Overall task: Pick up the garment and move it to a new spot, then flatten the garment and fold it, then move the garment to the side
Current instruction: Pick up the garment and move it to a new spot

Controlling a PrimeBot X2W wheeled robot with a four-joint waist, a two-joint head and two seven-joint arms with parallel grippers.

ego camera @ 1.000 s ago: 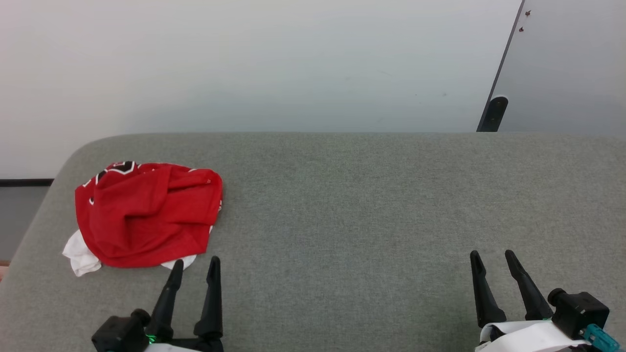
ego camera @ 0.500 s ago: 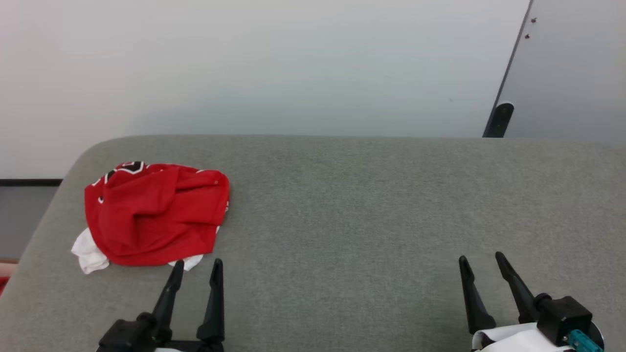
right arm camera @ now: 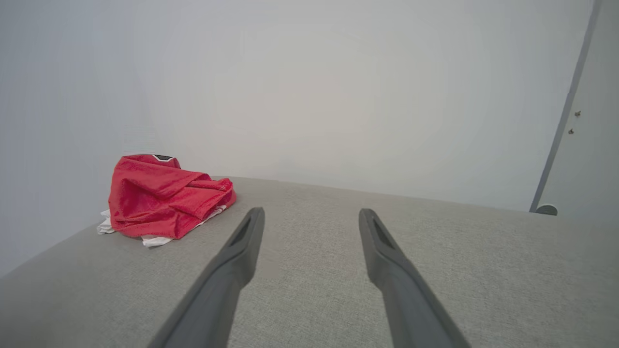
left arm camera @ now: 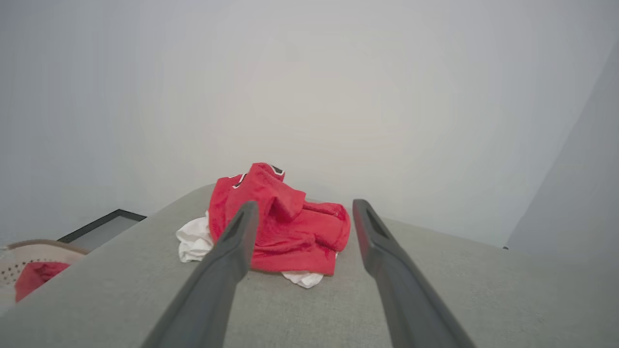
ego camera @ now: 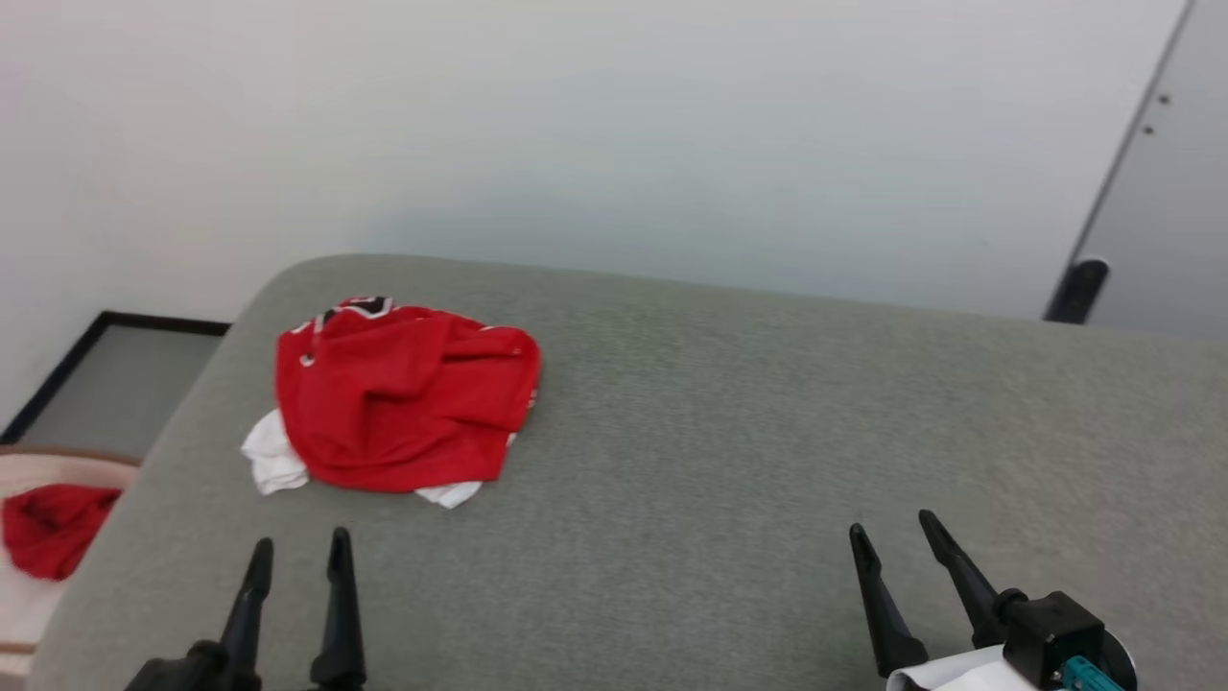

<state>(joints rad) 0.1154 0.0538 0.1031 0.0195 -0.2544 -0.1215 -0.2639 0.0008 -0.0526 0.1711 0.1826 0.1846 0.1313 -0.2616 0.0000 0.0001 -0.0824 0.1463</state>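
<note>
**Item 1, garment** [ego camera: 403, 413]: red jersey, crumpled in a heap, white sleeve cloth showing at its near and left edges, black white-edged lettering at its far edge. It lies on the grey fabric counter [ego camera: 729, 432], close to the counter's rounded far-left corner. Nothing grips it.

**Item 2, left hand** [ego camera: 299, 537]: fingers spread wide and empty, nearer the robot than the garment and slightly to its left, apart from it. A second ago one fingertip overlapped the garment's near white hem.

**Item 3, right hand** [ego camera: 890, 523]: fingers spread wide and empty, well apart from the garment, to its right.

**Item 4, pale basket** [ego camera: 67, 463]: off the counter, left of the garment, with a plain red cloth [ego camera: 53, 528] inside. It has newly come into the picture, since the head camera has swung left and the whole scene has shifted right.
</note>
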